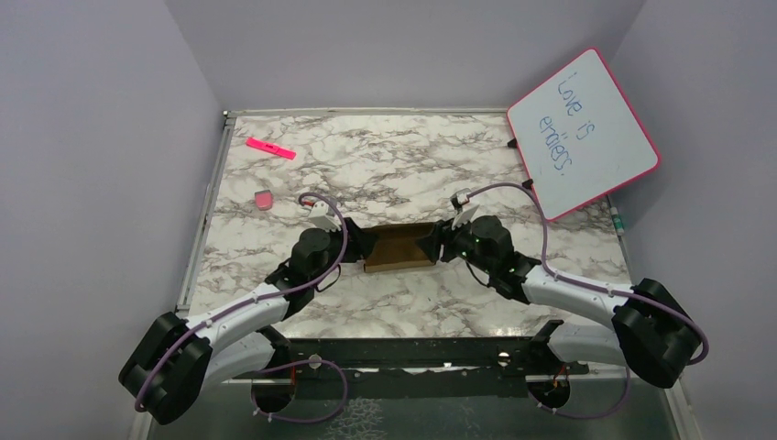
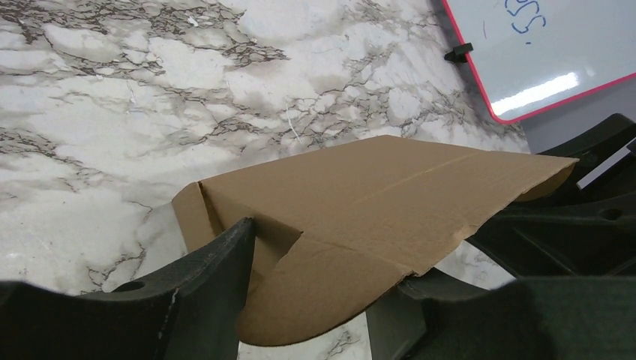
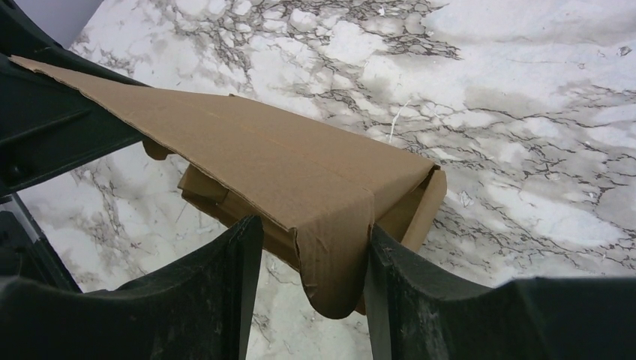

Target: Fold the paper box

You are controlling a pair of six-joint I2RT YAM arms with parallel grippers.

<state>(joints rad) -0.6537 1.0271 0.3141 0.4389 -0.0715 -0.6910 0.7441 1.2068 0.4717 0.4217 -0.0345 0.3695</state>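
Observation:
The paper box (image 1: 400, 246) is plain brown cardboard, partly folded, lying in the middle of the marble table (image 1: 403, 165). My left gripper (image 1: 364, 243) is at its left end and my right gripper (image 1: 437, 243) at its right end. In the left wrist view the box (image 2: 375, 195) has a rounded flap lying between the spread fingers of the left gripper (image 2: 330, 255), its edge resting over the right finger. In the right wrist view the box (image 3: 277, 161) has a rounded end flap hanging between the fingers of the right gripper (image 3: 313, 225), touching the right finger, with a gap at the left one.
A pink-framed whiteboard (image 1: 582, 133) leans at the back right, also in the left wrist view (image 2: 547, 52). A pink marker (image 1: 271, 148) and a pink eraser (image 1: 263, 199) lie at the back left. Grey walls enclose the table.

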